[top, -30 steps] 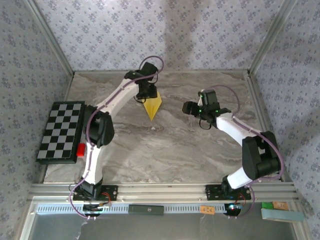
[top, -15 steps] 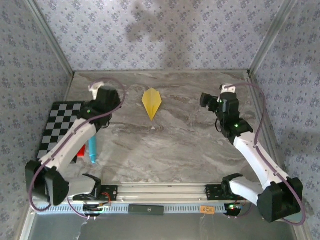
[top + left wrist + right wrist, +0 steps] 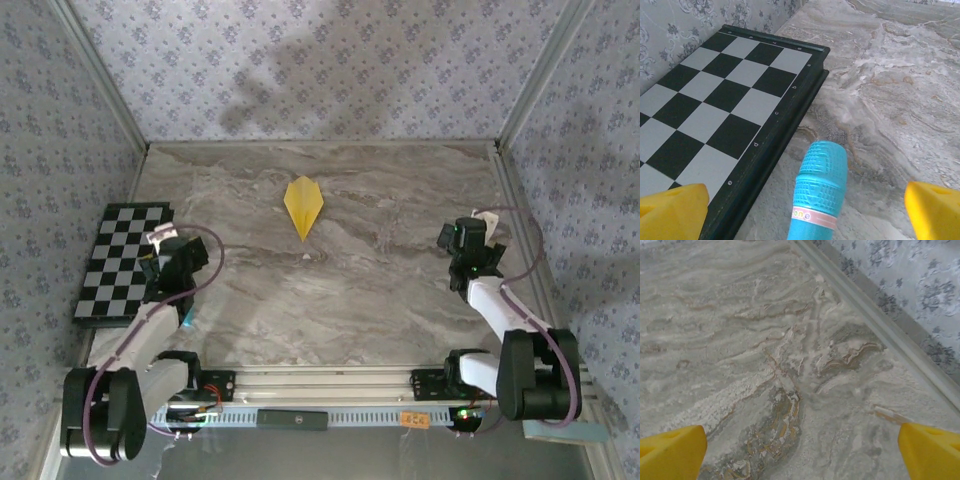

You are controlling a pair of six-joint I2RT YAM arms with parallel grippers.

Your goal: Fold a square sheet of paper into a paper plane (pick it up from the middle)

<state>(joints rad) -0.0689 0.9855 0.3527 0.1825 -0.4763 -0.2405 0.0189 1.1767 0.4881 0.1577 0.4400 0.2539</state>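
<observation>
**Item: paper plane** (image 3: pixel 304 205). Yellow pointed dart with a centre crease, lying flat on the marble table (image 3: pixel 380 290), far centre, tip toward the near side. Nothing touches it and both arms are well apart from it. The folding looks complete.

**Item: left gripper** (image 3: pixel 163 258). Low at the near left, jaws spread wide, holding nothing. In the wrist view its yellow fingers (image 3: pixel 671 212) stand either side of a blue toy microphone, which lies just beside the edge of the checkered board (image 3: pixel 715 110).

**Item: right gripper** (image 3: pixel 465 240). Near right, close to the side rail, jaws released and empty – its fingers (image 3: pixel 930 452) hang over bare marble.

**Risks, judged:**
- The plane is light and unweighted, so a draught or the sweep of an arm passing over the far centre could slide or flip it.
- With nothing pressing on them, the creases may relax and the wings lift.
- The left fingers bracket the toy microphone. A drop or a closing there could pinch it, roll it away or nudge the board.
- The right gripper sits close to the rail – a swing to the right could strike it.
</observation>
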